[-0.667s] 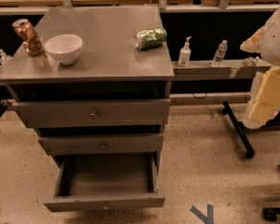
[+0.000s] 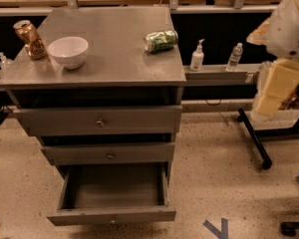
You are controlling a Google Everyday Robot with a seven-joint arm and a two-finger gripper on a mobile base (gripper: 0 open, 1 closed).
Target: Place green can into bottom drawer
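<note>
Camera view: green can [image 2: 161, 40] lies sideways at upper centre, long axis roughly across the frame. Gripper [image 2: 271, 91] hangs at far right, with the can up-left of it and well apart. The gripper is open.

No wording, brand or number can be read on the green can [image 2: 161, 40], the orange-copper can [image 2: 31, 39] or the two bottles [image 2: 197, 57] on the ledge. A blue Y-shaped mark [image 2: 215, 228] stands on the floor. The gripper [image 2: 271, 89] hangs at the right edge, well apart from the cabinet [image 2: 114, 68].

Orange can [image 2: 30, 39] beside white bowl [image 2: 68, 51]; pump bottle [image 2: 197, 56] right.
</note>
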